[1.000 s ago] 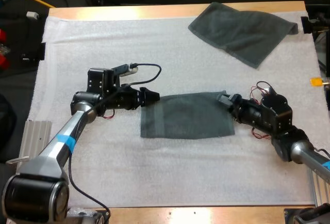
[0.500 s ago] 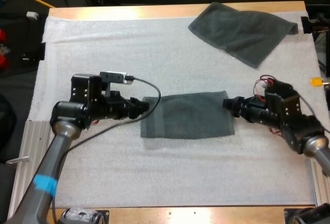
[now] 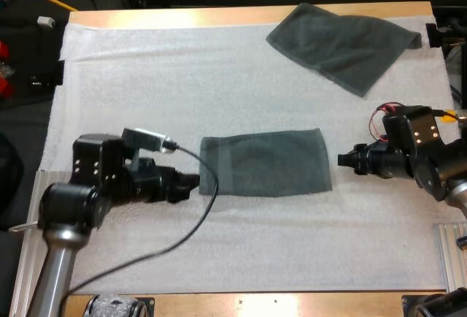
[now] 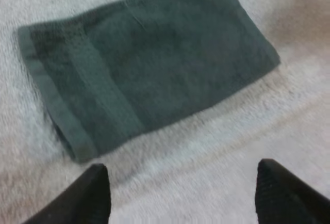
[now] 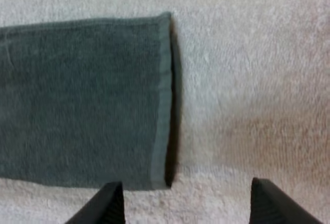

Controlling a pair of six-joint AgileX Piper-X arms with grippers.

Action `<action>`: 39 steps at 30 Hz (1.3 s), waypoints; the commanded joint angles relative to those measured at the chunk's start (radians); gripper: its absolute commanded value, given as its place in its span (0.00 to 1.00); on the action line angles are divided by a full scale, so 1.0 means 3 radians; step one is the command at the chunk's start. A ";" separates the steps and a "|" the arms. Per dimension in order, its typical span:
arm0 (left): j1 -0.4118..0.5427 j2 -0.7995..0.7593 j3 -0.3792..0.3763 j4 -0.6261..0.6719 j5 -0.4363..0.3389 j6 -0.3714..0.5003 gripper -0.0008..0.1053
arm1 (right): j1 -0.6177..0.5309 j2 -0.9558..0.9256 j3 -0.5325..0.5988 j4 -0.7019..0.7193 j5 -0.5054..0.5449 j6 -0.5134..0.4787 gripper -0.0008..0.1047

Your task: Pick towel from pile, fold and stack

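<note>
The folded towel (image 3: 264, 162) lies flat on the white mat (image 3: 219, 90) of the desk (image 3: 182, 16). It is soft, light and limp, and would likely sag open if lifted by one corner. The left tool (image 3: 191, 182) sits just beside its left short edge and the right tool (image 3: 344, 160) near its right short edge, each with fingers apart and clear of the cloth. The best hold, I judge, is to pinch all layers at a hemmed short edge. A second, looser towel (image 3: 343, 43) lies well beyond the folded one's far right corner.

Robotics laboratory bench, as indicated by a wooden table (image 3: 248, 14) covered with a white mat (image 3: 219, 83), a left arm (image 3: 62, 222) at 8 o'clock and a right arm (image 3: 430, 160) at 3 o'clock.
</note>
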 commanded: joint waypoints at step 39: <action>-0.0010 -0.0601 -0.0016 0.0378 0.0150 -0.0204 0.56 | -0.0173 0.1904 0.0008 -0.1495 -0.1499 0.0673 0.49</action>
